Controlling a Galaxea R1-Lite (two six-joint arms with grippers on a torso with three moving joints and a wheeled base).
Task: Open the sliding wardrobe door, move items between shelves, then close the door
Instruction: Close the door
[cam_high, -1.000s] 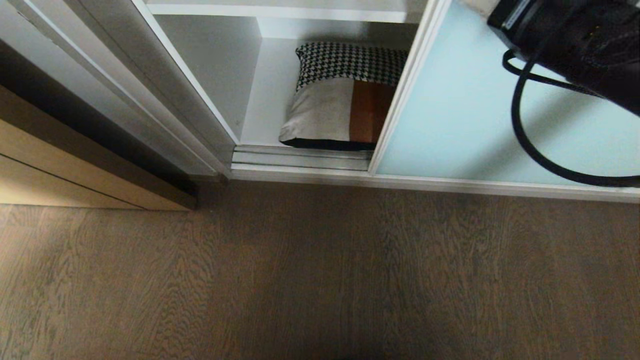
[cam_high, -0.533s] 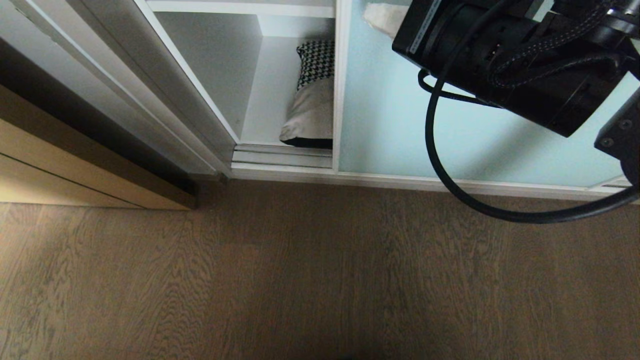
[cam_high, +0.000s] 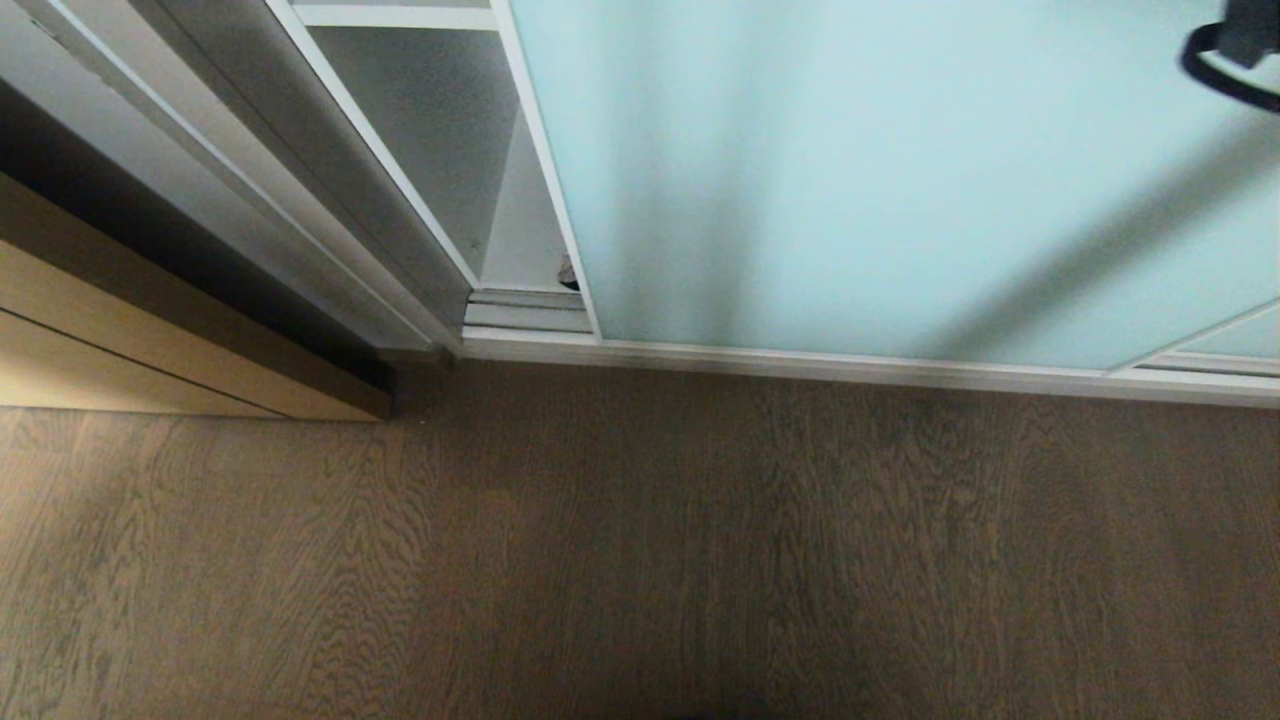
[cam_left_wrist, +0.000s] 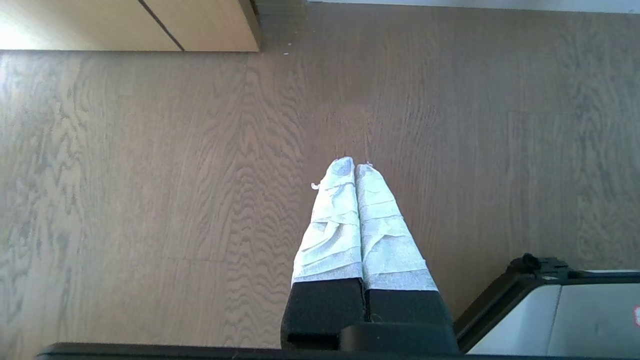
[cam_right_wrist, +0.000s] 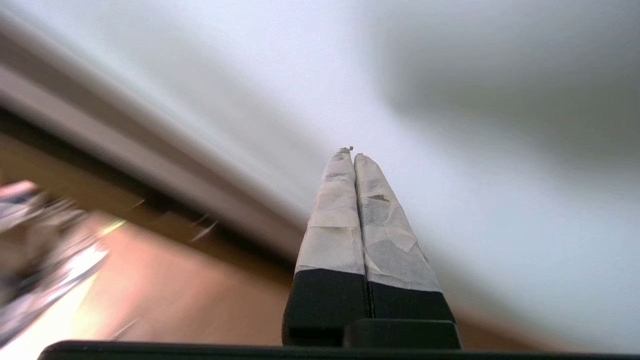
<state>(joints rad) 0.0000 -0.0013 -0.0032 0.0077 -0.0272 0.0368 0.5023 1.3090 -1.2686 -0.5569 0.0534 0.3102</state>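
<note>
One sliding wardrobe door (cam_high: 850, 180) (frosted pale aqua, slim white frame) ahead of the right gripper (cam_right_wrist: 353, 155), fingers pressed together, empty; left gripper (cam_left_wrist: 355, 167) likewise closed above floor.

Brown wood-grain plank floor (cam_high: 640, 560), matt, filling the near part of the scene and running to the foot of the wardrobe at the far side. Ridged silver metal floor track (cam_high: 525, 312), set along the far edge of the floor, exposed in a short length at the left and at the far right. Tan wooden door (cam_high: 150, 350), flat panel with one thin dark groove across its face, standing at the far left with its lower edge down on the floor; the same panel appears in the left wrist view (cam_left_wrist: 130, 25). Grey-white upright frame post (cam_high: 300, 190), ribbed lengthwise, between the tan panel and the track.
</note>
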